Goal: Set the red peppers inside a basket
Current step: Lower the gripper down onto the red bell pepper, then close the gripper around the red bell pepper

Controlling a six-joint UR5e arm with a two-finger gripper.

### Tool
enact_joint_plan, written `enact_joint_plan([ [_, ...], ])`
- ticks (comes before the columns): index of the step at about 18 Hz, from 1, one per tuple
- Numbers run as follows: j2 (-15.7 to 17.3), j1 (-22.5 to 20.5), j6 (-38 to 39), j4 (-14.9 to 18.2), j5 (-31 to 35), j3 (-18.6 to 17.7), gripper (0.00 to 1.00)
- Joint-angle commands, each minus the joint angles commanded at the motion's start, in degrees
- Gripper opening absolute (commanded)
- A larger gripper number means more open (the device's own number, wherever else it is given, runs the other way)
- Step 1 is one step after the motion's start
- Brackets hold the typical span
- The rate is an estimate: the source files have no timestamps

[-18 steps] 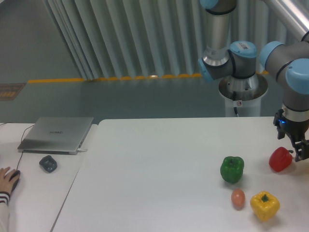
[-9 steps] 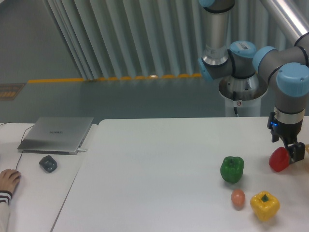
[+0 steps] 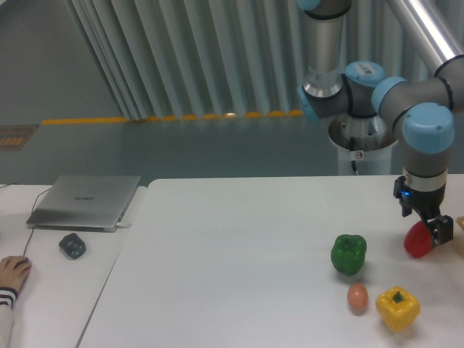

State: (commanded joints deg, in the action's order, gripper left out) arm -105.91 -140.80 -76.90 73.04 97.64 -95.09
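Note:
The red pepper (image 3: 417, 243) is glossy and sits low at the right side of the white table (image 3: 239, 254). My gripper (image 3: 426, 226) points down and is open at the red pepper, its dark fingers on either side of the top. The basket (image 3: 460, 244) shows only as a pale tan sliver at the right edge, just right of the pepper. The pepper rests on the table.
A green pepper (image 3: 349, 254) sits left of the red one. A yellow pepper (image 3: 397, 308) and a small brown egg-shaped thing (image 3: 357, 297) lie nearer the front. A laptop (image 3: 85, 201), a dark mouse (image 3: 72, 245) and a person's hand (image 3: 13, 271) are at the far left.
The arm has shifted left and slightly down toward the red pepper. The tan basket sliver now shows at the right edge. The person's hand drew back a little.

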Motion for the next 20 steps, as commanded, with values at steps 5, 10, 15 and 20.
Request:
enact_joint_plan([
  [5, -0.88, 0.0, 0.0, 0.09, 0.27, 0.0, 1.0],
  [10, -1.93, 0.09, -0.53, 0.09, 1.84, 0.0, 1.0],
  [15, -3.25, 1.41, -0.62, 0.0, 5.79, 0.44, 1.0],
  [20, -4.48, 2.55, 0.0, 0.0, 6.95, 0.53, 1.0],
])
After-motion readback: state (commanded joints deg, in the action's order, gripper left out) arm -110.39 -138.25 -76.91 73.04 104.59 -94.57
